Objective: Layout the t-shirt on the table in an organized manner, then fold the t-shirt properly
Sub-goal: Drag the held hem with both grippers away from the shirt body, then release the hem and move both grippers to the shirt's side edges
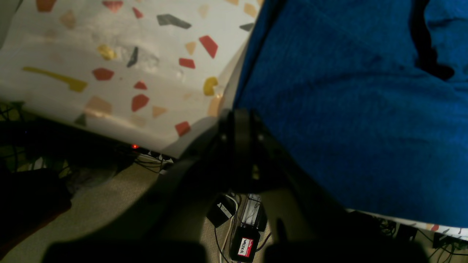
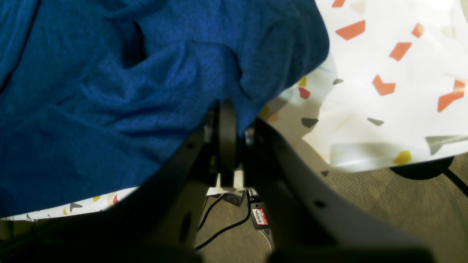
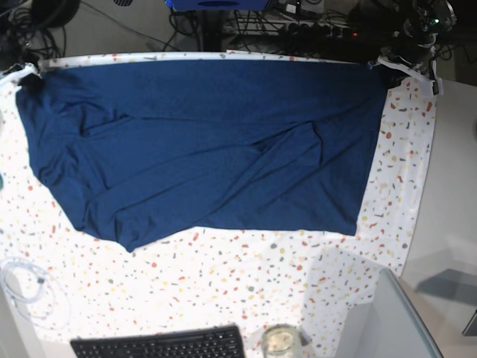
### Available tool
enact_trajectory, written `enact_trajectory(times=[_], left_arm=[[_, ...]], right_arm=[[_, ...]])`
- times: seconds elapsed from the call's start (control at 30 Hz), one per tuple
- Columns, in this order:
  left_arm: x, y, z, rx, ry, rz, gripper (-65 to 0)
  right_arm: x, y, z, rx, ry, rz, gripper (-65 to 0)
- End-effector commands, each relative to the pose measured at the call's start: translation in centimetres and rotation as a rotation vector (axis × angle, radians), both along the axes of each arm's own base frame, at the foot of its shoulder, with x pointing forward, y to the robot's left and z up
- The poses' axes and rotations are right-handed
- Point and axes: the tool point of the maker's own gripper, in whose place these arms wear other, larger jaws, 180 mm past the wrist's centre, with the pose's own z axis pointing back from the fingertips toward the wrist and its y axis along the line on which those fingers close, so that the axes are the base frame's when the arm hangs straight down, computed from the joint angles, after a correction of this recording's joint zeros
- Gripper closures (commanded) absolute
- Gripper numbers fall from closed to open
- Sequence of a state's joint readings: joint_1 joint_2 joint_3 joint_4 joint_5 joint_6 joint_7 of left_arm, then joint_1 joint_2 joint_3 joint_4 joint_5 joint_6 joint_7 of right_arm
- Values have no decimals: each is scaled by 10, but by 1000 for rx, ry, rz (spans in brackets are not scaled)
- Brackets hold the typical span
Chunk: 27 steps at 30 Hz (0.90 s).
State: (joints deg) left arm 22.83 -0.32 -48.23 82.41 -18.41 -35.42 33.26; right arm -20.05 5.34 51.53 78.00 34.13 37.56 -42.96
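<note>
T-shirt, dark navy, lies spread across the far half of the speckled counter, its far edge running along the counter's far rim. In the base view its left part carries diagonal creases and a folded-under flap near the lower left corner; a ridge of bunched fabric crosses the middle; the right part lies flatter, with a straight side edge.

At the far left corner of the base view, the right hand has its jaws nearly together on a fold of the t-shirt's edge, at the counter rim. At the far right corner, the left hand sits closed at the t-shirt's corner, pinching the fabric edge.

Nearest the camera on the counter lie a white cable, a black keyboard and a glass jar.
</note>
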Motion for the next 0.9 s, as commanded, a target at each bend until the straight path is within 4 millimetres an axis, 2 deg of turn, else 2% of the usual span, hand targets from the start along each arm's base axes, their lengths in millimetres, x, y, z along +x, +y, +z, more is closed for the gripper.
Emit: enact_trajectory(times=[0.0,0.03,0.1,0.17,0.2,0.27,0.3,0.43,0.5,0.57,0.63,0.77,0.87], left_arm=[[5,8,10,23,-33,3,0],[5,9,10,24,-34,6,-13],[5,9,10,25,-34,7,-184],[5,9,10,26,-35,7,-359],[6,10,12,31,-40,6,-434],[9,11,17,36,-54,4,-538],[10,11,18,40,-59,4,-556],[18,22,29,76,-77,-13,-556],[30,27,38,100,-105,-22,-556],[35,41,50,137,-126,-9,-556],[46,51,64,167,-164,6,-556],[53,79,85,232,-199,62,-556],[54,86,89,250,-197,59,-556]], right_arm=[[6,-9,10,-25,-38,2,-104],[5,-9,11,-26,-38,0,-167],[5,-9,11,-26,-38,0,-302],[2,-18,13,-37,-41,-27,-420],[2,-21,15,-39,-48,-44,-468],[-1,-26,17,-44,-60,-80,-503],[-1,-30,20,-56,-67,-88,-503],[7,-41,39,-114,-105,-76,-506],[24,-50,56,-160,-143,-42,-507],[52,-47,67,-176,-185,15,-507],[88,-43,81,-200,-230,103,-507],[161,-33,89,-173,-261,185,-507],[219,-19,92,-135,-300,241,-507]])
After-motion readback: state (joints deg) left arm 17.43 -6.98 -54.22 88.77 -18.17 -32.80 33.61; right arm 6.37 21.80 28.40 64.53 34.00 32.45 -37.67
